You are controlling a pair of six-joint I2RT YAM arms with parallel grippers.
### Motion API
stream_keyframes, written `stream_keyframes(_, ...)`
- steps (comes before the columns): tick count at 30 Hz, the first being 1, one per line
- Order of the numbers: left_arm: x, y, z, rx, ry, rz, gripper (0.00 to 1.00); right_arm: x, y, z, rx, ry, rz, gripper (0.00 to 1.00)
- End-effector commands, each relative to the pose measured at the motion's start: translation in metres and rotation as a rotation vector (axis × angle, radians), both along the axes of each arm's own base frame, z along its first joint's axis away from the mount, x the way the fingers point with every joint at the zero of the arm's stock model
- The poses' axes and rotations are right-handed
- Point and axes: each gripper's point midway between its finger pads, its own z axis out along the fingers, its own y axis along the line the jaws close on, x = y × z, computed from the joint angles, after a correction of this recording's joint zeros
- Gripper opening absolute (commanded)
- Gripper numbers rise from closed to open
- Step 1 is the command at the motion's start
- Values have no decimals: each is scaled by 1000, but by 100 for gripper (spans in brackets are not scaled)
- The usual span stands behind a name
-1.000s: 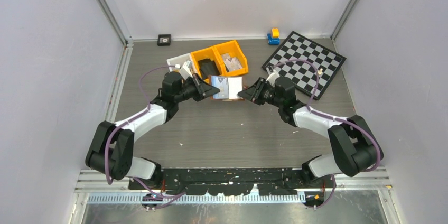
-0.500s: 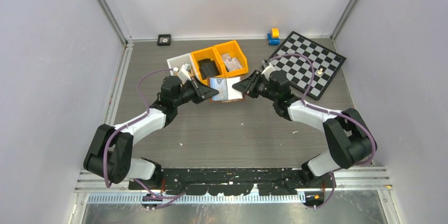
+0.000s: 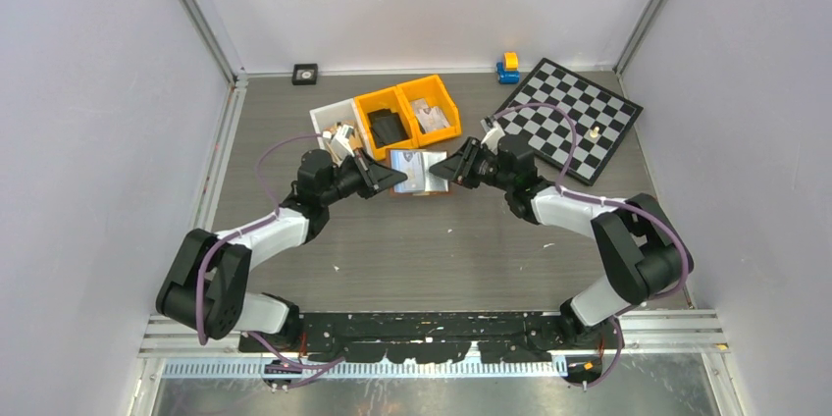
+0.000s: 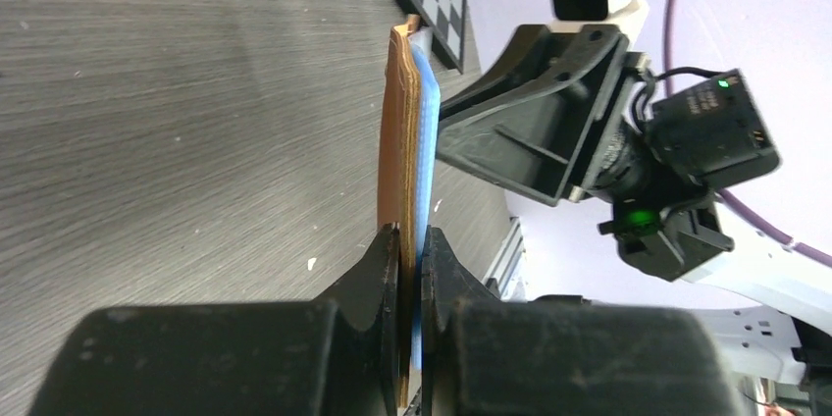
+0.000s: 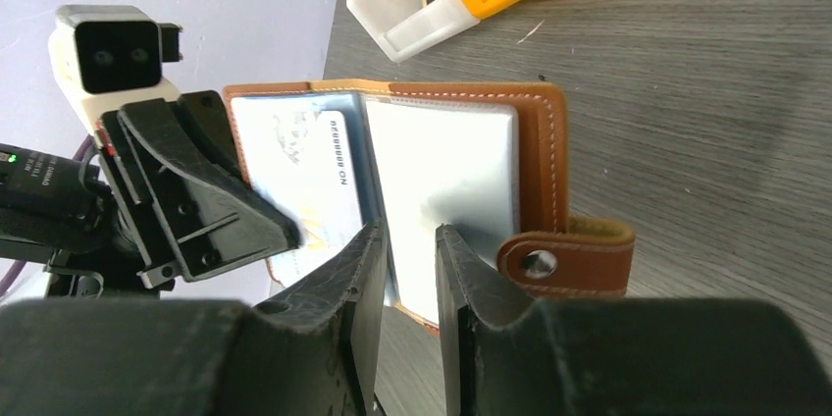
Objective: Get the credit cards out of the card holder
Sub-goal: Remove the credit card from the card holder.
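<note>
**A:** From above, where is it?

**B:** The card holder [image 3: 420, 173] is spread open, face up, between the two tools over the worktop [image 3: 422, 239], close to the orange bins [image 3: 407, 112]. Its long axis runs left to right, tool to tool.

**A:** And the left wrist view?

**B:** It shows edge-on there. The left tool [image 4: 410, 259] is clamped tight on the brown cover and blue lining. It's a thin, light leaf, and I'd expect it to flex when held by one edge.

**A:** Right wrist?

**B:** The right tool [image 5: 410, 249] has its jaws a little apart, astride the sleeve edge, with nothing clearly pinched. The credit cards [image 5: 294, 156] sit in glossy sleeves — stiff but slippery, I judge. Best to pinch a card's free edge and draw it along its sleeve. The snap strap [image 5: 564, 261] hangs off the cover beside that tool.
</note>
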Motion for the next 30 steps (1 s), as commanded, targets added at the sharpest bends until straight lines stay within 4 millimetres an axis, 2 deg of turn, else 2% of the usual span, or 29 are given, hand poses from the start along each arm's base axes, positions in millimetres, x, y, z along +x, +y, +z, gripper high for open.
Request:
stream_keyframes(1,-1,-13,37,-105,-116,-78,0,2,11,8,35,-36,55,31)
stream_keyframes(15,-5,-27,49,-198,-108,-180,0,-11,29,35,215,-39,177,31)
stream_keyframes(19,-4,-25,51,-207,-110,-176,0,-14,31,43,263,-44,194,17)
stream_keyframes(25,0,-19,47,-215,-99,-147,11,-16,24,57,315,-80,188,1)
stream_keyframes(28,1,-19,44,-221,-89,-149,16,-20,24,66,346,-99,201,1)
stream_keyframes(30,2,-19,43,-228,-83,-150,9,-23,24,72,368,-113,218,0)
